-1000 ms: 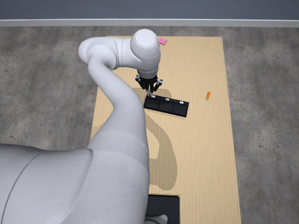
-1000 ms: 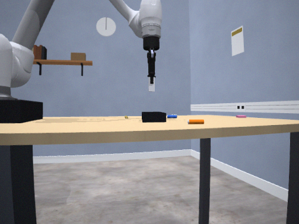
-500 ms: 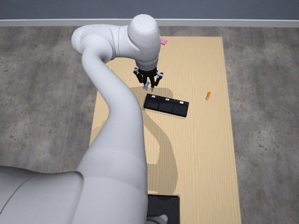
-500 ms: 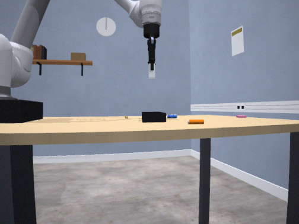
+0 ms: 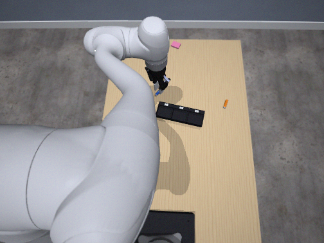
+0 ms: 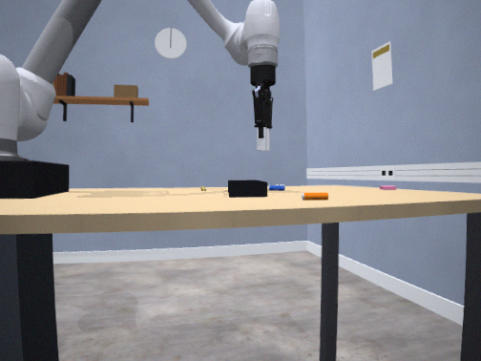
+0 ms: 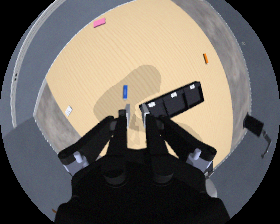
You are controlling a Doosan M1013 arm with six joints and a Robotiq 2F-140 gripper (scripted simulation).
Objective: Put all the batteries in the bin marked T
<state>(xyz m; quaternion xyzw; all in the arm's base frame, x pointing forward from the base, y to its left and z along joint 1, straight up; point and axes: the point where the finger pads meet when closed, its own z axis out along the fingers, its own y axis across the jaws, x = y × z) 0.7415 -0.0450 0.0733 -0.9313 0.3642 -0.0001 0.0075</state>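
A black bin row with three compartments (image 5: 180,114) lies on the wooden table; its white labels are too small to read. A blue battery (image 5: 157,93) lies on the table just behind the bin's left end. An orange battery (image 5: 225,103) lies to the right. My gripper (image 6: 262,135) hangs high above the table, over the blue battery and left of the bin. Its fingers stand a little apart. Each finger has its own slim white-grey tip, with nothing held between them. The tips show at the bottom of the fingers in the side view (image 6: 262,143).
A pink block (image 5: 175,44) lies near the table's far edge. A small white piece (image 7: 69,111) lies near the table's left edge in the wrist view. A tiny brass-coloured thing (image 6: 203,189) lies on the table left of the bin. The arm's black base (image 5: 167,227) stands at the near end.
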